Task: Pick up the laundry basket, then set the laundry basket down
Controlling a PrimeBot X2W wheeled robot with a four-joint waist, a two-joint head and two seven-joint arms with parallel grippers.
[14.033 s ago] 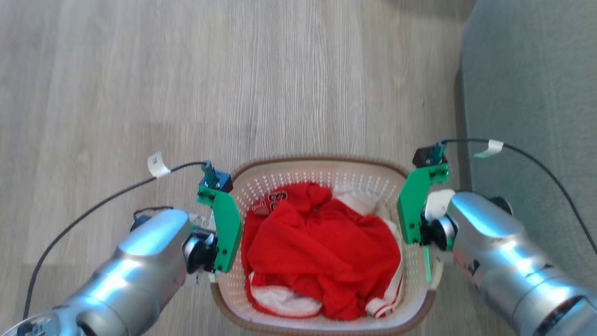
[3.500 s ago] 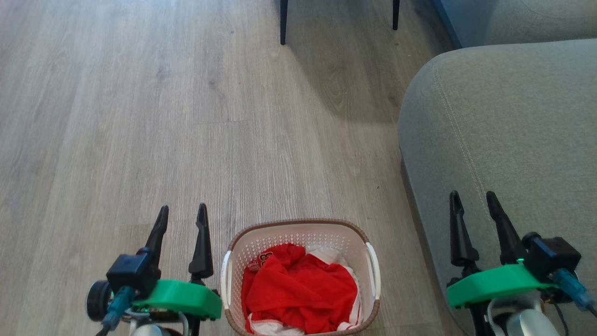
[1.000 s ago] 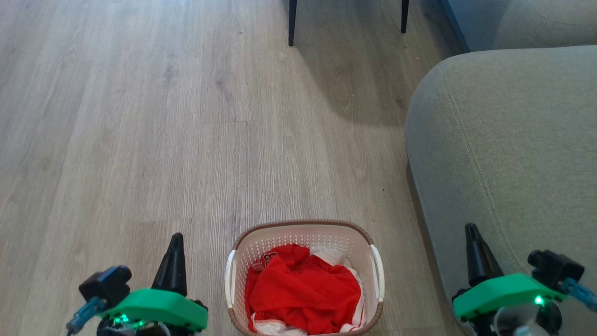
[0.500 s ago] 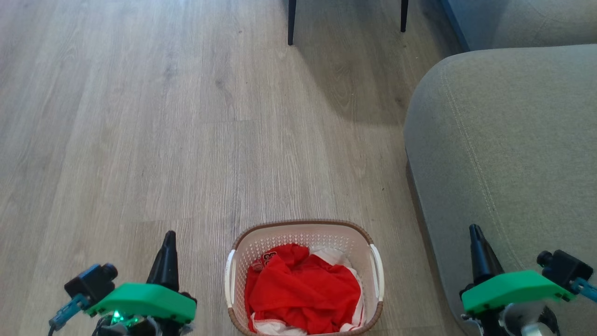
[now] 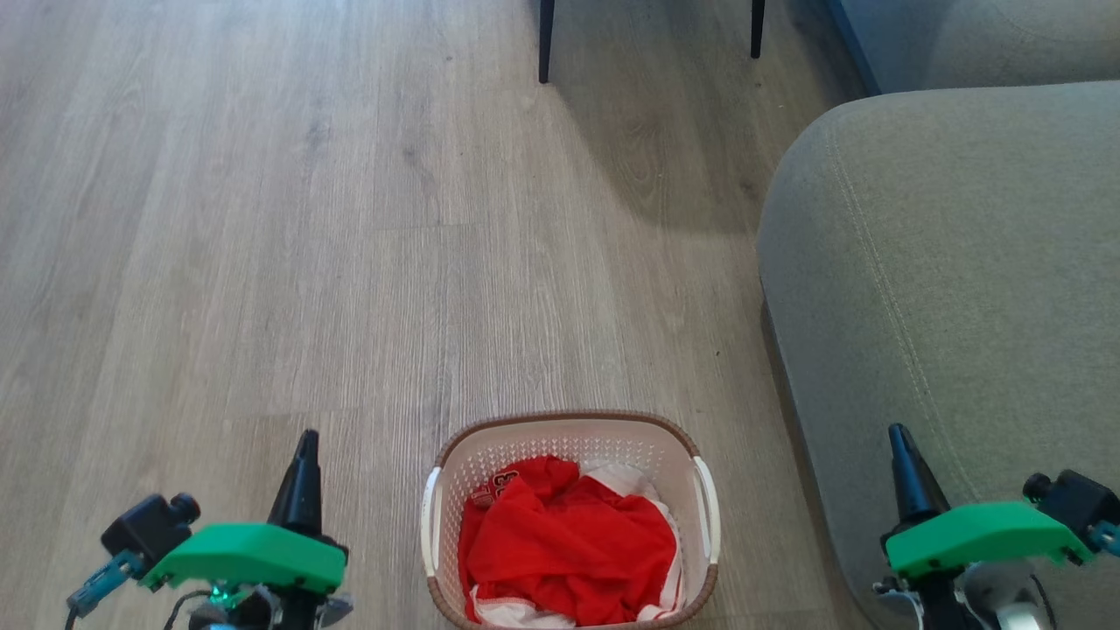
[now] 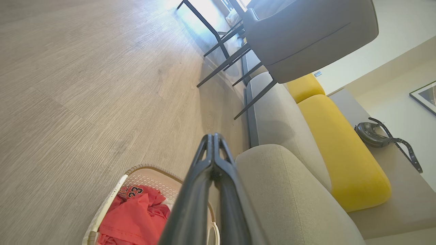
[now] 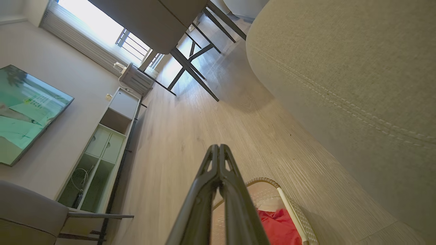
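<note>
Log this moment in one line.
state: white perforated plastic laundry basket on wood floor, unheld | left gripper: shut, empty | right gripper: shut, empty

The floor (image 5: 306,219) before me is pale grey-brown wood-look planking, its boards running away from me. The laundry basket (image 5: 569,420) stands upright directly on it, close in front of me, with red-and-white clothes (image 5: 569,542) inside. To my right a grey sofa (image 5: 945,262) sits on the floor, near the basket but apart. Farther off, two dark chair legs (image 5: 546,39) stand on the boards.
</note>
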